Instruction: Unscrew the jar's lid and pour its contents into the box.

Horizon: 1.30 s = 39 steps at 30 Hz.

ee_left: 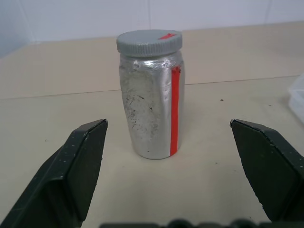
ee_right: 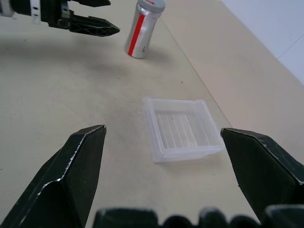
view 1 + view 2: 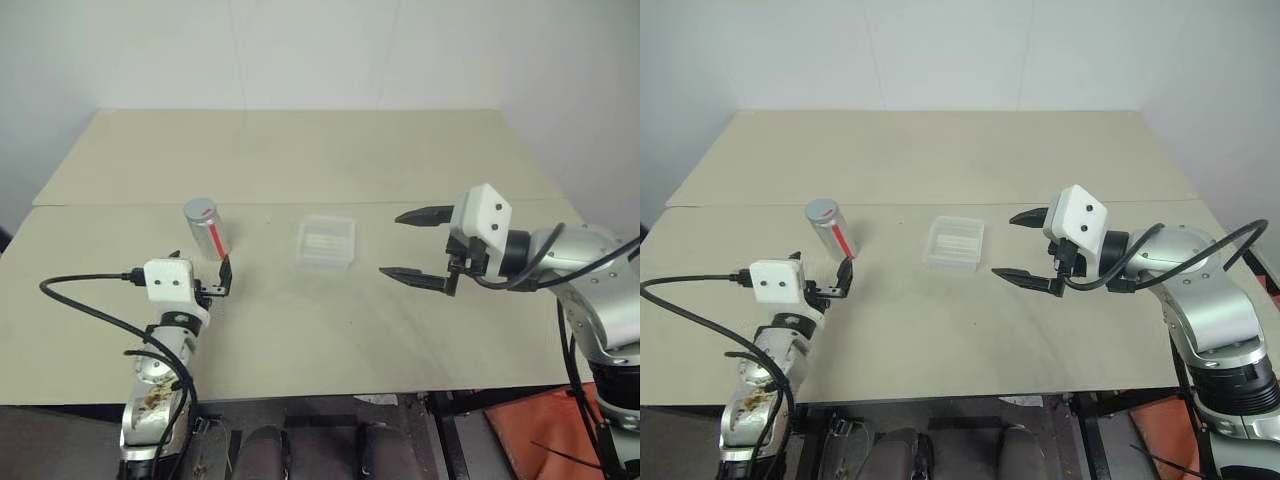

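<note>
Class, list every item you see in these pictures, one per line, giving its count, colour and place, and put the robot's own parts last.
jar: one, silvery with a red stripe, upright on the table, left of the box
lid: one, grey with a red mark, on top of the jar
box: one, clear plastic, mid-table, nothing visible inside
table: one, beige, seam running across it
left gripper: one, black fingers, open, low in front of the jar, not touching it
right gripper: one, black fingers, open, above the table right of the box
</note>
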### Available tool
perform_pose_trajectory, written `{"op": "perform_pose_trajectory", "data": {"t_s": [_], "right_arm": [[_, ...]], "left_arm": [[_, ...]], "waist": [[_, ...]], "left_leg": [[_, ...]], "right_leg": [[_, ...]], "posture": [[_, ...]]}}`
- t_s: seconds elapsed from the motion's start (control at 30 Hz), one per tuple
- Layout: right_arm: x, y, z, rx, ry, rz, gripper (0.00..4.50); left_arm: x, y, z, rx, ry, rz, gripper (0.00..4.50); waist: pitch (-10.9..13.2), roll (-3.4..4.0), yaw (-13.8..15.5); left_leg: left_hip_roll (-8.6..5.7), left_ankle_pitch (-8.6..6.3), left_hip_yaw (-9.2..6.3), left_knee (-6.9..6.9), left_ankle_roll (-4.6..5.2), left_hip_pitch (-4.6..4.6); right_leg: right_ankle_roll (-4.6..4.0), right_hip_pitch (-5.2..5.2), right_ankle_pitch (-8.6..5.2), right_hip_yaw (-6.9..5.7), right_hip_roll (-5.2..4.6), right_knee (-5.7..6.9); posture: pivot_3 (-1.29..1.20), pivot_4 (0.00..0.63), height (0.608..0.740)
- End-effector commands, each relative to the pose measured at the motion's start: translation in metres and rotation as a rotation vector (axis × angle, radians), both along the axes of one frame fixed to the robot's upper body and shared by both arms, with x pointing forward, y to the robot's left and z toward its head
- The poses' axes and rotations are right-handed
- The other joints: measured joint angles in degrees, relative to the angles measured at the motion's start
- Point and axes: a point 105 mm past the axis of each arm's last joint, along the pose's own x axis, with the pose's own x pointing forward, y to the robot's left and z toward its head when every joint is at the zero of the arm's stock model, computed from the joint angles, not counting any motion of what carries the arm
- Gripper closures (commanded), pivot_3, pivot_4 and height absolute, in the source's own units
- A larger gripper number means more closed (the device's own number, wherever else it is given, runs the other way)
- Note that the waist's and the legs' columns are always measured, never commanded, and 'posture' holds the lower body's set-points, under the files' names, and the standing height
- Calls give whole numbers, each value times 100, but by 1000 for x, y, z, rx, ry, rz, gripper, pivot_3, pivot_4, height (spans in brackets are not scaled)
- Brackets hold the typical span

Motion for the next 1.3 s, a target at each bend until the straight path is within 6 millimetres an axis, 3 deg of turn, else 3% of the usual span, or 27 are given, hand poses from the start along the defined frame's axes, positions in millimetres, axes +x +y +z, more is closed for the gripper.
{"op": "perform_pose_trajectory", "data": {"t_s": [0.03, 0.7, 1.3], "right_arm": [[-5, 2, 15, -10, -78, 28, 21], [-12, -1, 15, -11, -101, 43, 21], [-19, -1, 16, 0, -108, 53, 21]], "left_arm": [[6, 0, 11, 10, -56, 46, 0], [59, -18, 10, -17, -68, 236, 0], [80, -25, 24, -83, -135, 374, 0]], "waist": [[0, 0, 3], [2, -3, 14], [4, -7, 15]], "left_leg": [[0, 0, 0, 0, 0, 0], [-2, 0, -1, 3, 1, -5], [-2, 0, -1, 4, 1, -10]], "right_leg": [[0, 0, 0, 0, 0, -1], [3, 0, 2, -4, 0, -3], [7, 0, 4, -8, 0, -4]], "posture": [[0, 150, 740], [0, 150, 740], [0, 150, 740]]}}
